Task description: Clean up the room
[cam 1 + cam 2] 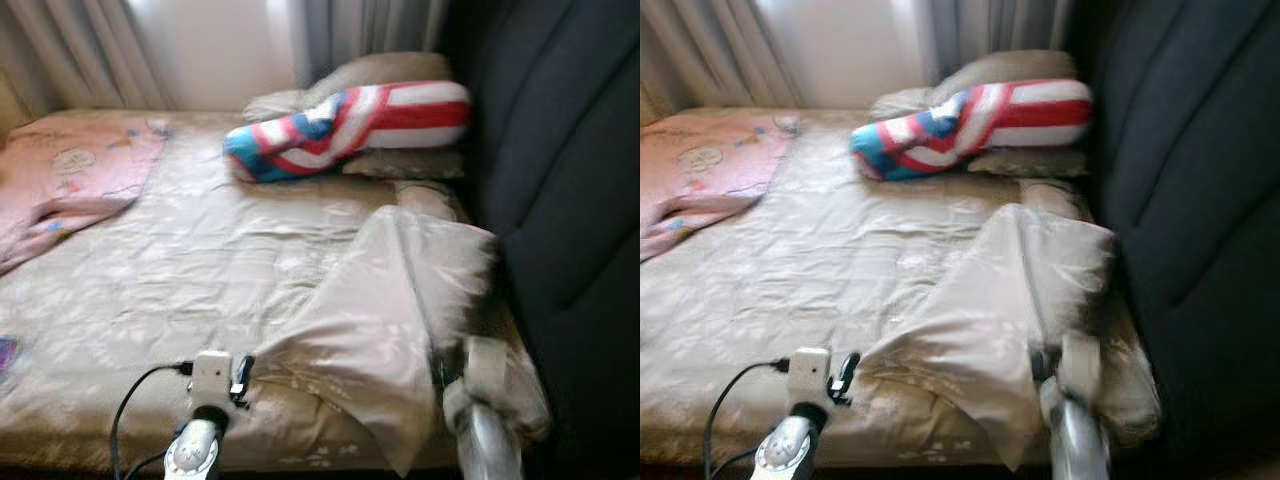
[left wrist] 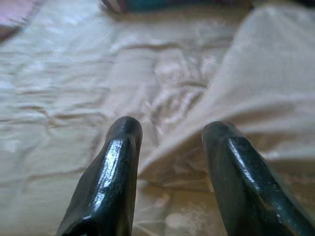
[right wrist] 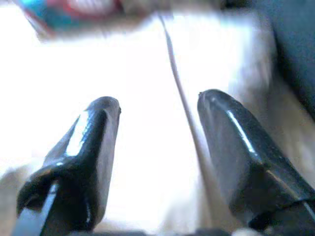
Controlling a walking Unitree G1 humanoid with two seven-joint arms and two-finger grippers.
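While spread, claws [image 2: 170,135] over bedsheet [image 1: 200,260]

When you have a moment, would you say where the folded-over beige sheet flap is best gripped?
Probably at its loose lower edge, where the beige sheet flap lifts off the bed. The open left end effector already faces that raised fold, so come in low from the foot of the bed and pinch it.

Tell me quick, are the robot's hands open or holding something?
Left end effector: open, holding nothing, above the beige sheet.
Right end effector: open, holding nothing, by the folded sheet corner.
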